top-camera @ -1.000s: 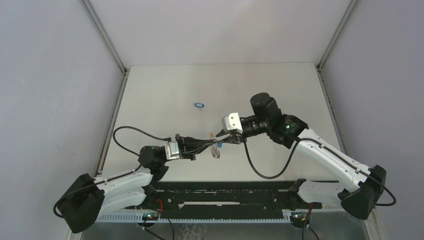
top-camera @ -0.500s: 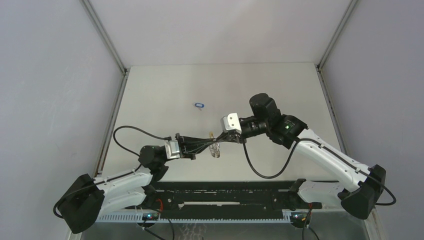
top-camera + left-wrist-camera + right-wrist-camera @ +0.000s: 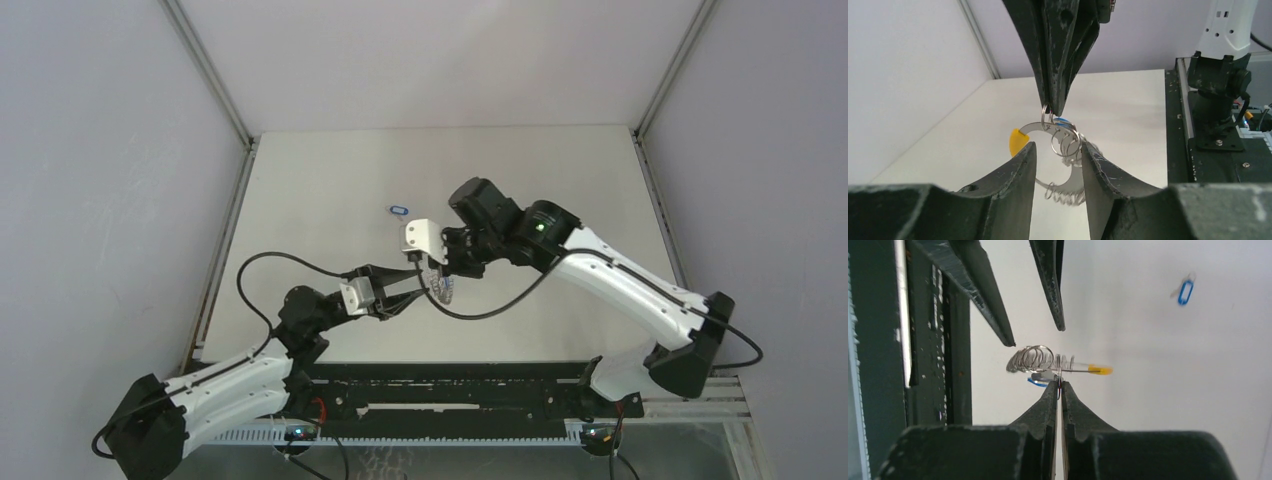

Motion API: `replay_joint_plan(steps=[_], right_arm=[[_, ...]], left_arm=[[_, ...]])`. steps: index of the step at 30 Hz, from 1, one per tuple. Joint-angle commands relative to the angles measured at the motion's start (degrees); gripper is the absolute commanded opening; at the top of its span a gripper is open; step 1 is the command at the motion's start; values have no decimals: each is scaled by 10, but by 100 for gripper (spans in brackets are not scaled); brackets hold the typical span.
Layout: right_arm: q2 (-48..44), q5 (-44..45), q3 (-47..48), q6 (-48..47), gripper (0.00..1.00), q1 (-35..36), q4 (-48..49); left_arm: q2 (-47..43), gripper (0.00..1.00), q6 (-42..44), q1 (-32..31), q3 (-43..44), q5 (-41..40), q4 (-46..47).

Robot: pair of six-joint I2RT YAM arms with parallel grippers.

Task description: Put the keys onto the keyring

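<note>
The keyring (image 3: 1032,127), a silvery loop with a yellow end and several small wire rings, hangs in the air above the table. My right gripper (image 3: 1059,383) is shut on one small wire ring at the loop's top, and a blue-tagged key (image 3: 1038,381) dangles beside that pinch. In the left wrist view the right gripper (image 3: 1049,111) comes down from above. My left gripper (image 3: 1058,146) stands open just below, its fingertips just short of the loop. From above, the keyring (image 3: 443,290) hangs between both grippers. A second blue-tagged key (image 3: 399,211) lies flat on the table behind them.
The white table (image 3: 560,170) is walled by grey panels left, right and back. A black rail (image 3: 450,385) holding the arm bases runs along the near edge. The right arm's black cable (image 3: 490,305) loops low beside the keyring.
My left gripper has opened and let go of the keyring. The right gripper shut on it, and has turned; the left arm shifted slightly.
</note>
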Motion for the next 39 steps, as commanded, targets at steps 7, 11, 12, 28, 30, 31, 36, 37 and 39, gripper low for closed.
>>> replay_joint_plan(steps=[7,11,12,28,30,31,36,37,39], right_arm=[[90,154,94,18,0,53,-133],[92,141,103,6,0,64,-130],[93,139,103,4,0,65,-129],[72,110,89,-13,0,65,-104],[70,109,90,-13,0,65,-102],[69,108,89,-14,0,65,-102],[65,105,89,-14,0,68,-99],[66,105,89,-14,0,68,-98],[69,104,89,-14,0,70,-98]], left_arm=[[45,43,-4,3,-1,-1,53],[85,43,-22,3,-11,2,118],[98,43,-27,3,-12,5,136],[187,25,-50,3,6,43,203],[189,24,-44,2,10,42,189],[190,24,-42,2,11,40,185],[189,23,-39,2,16,41,178],[189,23,-39,2,17,41,177],[188,23,-41,2,19,42,177]])
